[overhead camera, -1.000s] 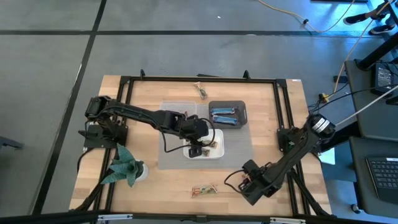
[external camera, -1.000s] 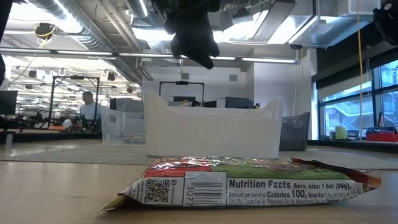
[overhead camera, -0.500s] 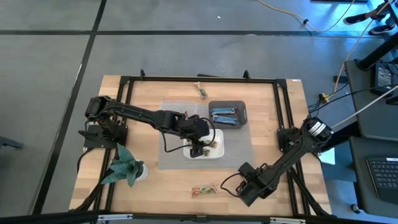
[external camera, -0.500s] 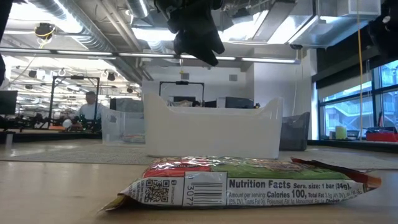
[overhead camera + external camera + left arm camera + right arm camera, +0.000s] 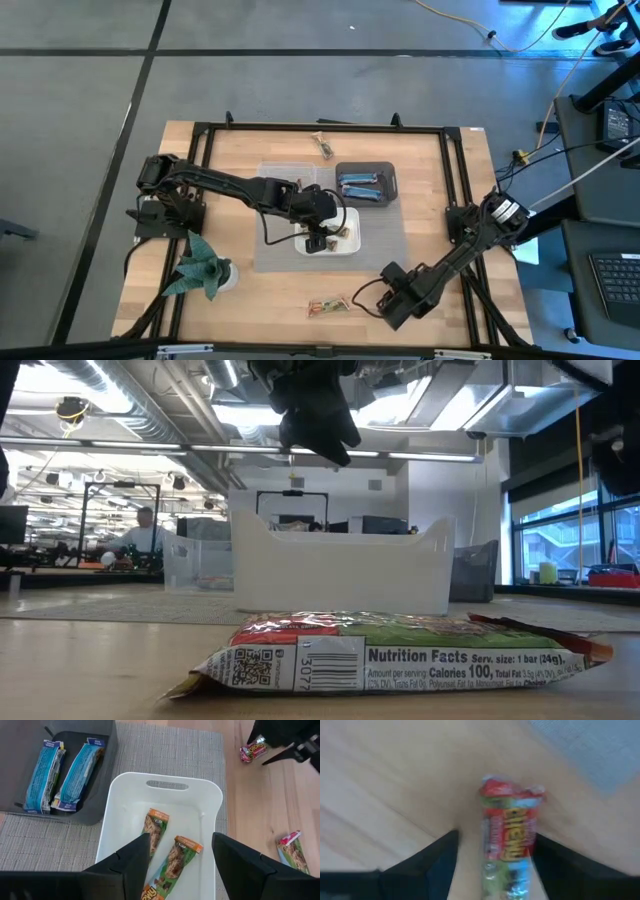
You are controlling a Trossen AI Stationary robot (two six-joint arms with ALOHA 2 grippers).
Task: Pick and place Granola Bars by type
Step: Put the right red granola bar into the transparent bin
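Note:
A red-and-green granola bar (image 5: 328, 305) lies flat on the wood near the table's near edge and fills the low view's foreground (image 5: 400, 655). My right gripper (image 5: 385, 305) is low just right of it, open. In the right wrist view the fingers (image 5: 492, 867) stand on either side of another bar (image 5: 510, 840); whether they touch it I cannot tell. My left gripper (image 5: 180, 870) hovers open above the white tub (image 5: 210, 795), empty. The tub holds tan/orange bars (image 5: 155, 827). Two blue bars (image 5: 77, 767) lie in the dark tub (image 5: 365, 183).
Both tubs stand on a grey mat (image 5: 275, 255). One more bar (image 5: 322, 145) lies by the far edge, another (image 5: 292, 850) on bare wood beside the white tub. The green paper plant (image 5: 200, 268) stands at the near left. A black frame (image 5: 445, 180) borders the table.
My right gripper has come down toward the table, closing in on another bar. The red-and-green bar has stayed where it lay. My left gripper has kept its place over the white tub.

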